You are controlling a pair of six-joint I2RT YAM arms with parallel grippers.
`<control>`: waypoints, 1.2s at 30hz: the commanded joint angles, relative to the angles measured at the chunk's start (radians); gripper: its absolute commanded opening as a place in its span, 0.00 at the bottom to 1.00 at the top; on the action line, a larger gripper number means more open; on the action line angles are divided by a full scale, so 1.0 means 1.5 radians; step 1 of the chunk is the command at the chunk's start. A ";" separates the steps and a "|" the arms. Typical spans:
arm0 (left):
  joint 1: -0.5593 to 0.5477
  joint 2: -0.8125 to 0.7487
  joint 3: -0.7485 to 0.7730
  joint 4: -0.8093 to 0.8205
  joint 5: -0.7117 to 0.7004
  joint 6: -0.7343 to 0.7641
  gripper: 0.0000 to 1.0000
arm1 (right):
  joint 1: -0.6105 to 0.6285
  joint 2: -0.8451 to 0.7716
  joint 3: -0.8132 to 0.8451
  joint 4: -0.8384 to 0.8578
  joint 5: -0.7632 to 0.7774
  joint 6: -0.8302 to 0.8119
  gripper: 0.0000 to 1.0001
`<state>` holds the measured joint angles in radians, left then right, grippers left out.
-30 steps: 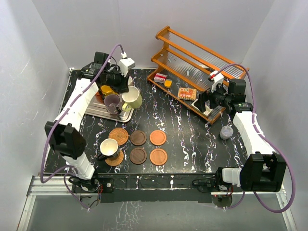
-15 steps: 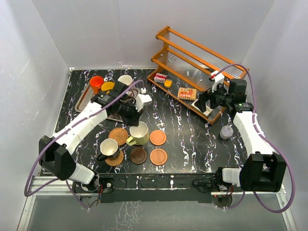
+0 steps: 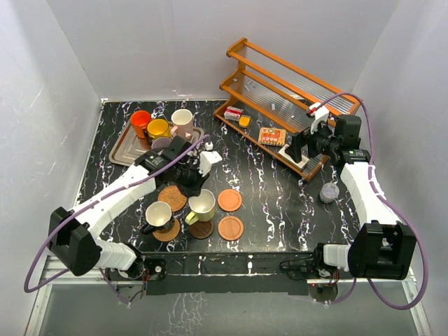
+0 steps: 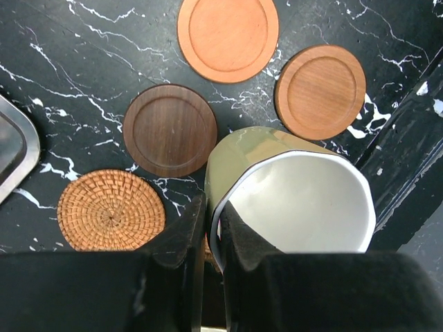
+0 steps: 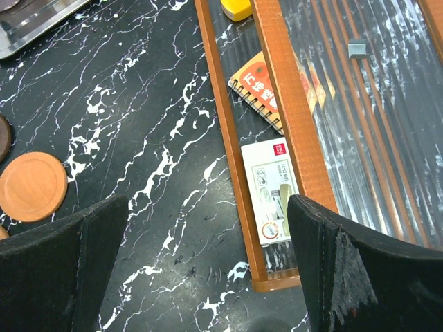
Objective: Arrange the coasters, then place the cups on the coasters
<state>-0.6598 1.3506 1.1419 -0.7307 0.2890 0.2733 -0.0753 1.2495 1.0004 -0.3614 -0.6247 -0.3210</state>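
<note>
My left gripper (image 3: 197, 189) is shut on the rim of the pale yellow-green cup (image 4: 297, 207), one finger inside and one outside. The cup hangs over the near dark brown coaster (image 3: 201, 229), which is partly hidden. The far dark brown coaster (image 4: 169, 130), a woven one (image 4: 111, 209) and two orange-brown ones (image 4: 228, 38) (image 4: 320, 91) lie bare. A black cup (image 3: 157, 215) stands on the other woven coaster (image 3: 168, 233). Orange (image 3: 141, 122), yellow (image 3: 157, 129), cream-pink (image 3: 183, 120) and lilac (image 3: 162, 143) cups sit on the tray. My right gripper (image 5: 208, 207) is open and holds nothing beside the rack.
A metal tray (image 3: 126, 150) lies at the back left. A wooden rack (image 3: 280, 77) at the back right holds a notebook (image 3: 270, 136) and small boxes. A small translucent grey cup (image 3: 329, 191) stands by the right arm.
My left arm has carried the yellow-green cup from the tray toward the near side, to above the coasters. The right arm has not moved.
</note>
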 commanded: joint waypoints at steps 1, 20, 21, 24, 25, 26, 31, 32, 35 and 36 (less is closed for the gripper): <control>-0.006 -0.054 -0.025 0.010 0.012 -0.026 0.00 | -0.007 -0.018 0.003 0.041 -0.005 -0.009 0.98; -0.016 -0.074 -0.104 0.033 0.028 -0.048 0.00 | -0.021 -0.010 0.000 0.042 -0.007 -0.009 0.98; -0.016 -0.075 -0.107 0.033 0.028 -0.046 0.00 | -0.021 -0.009 0.000 0.043 -0.007 -0.009 0.98; -0.016 -0.076 -0.115 0.036 0.030 -0.042 0.00 | -0.021 -0.008 0.000 0.043 -0.009 -0.009 0.98; -0.016 -0.076 -0.118 0.037 0.031 -0.040 0.00 | -0.021 -0.007 0.000 0.043 -0.009 -0.009 0.98; -0.016 -0.075 -0.121 0.037 0.031 -0.038 0.00 | -0.021 -0.007 -0.001 0.043 -0.009 -0.009 0.98; -0.017 -0.074 -0.132 0.041 0.033 -0.031 0.00 | -0.021 -0.007 -0.001 0.043 -0.010 -0.009 0.98; -0.018 -0.074 -0.134 0.041 0.034 -0.028 0.00 | -0.021 -0.008 -0.001 0.043 -0.010 -0.009 0.98; -0.018 -0.074 -0.137 0.039 0.040 -0.020 0.00 | -0.021 -0.008 -0.002 0.043 -0.010 -0.010 0.98; -0.019 -0.075 -0.137 0.038 0.042 -0.018 0.00 | -0.021 -0.008 -0.001 0.043 -0.010 -0.010 0.98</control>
<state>-0.6781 1.2690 0.9466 -0.6662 0.2913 0.2363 -0.1013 1.2499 1.0000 -0.3614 -0.6262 -0.3237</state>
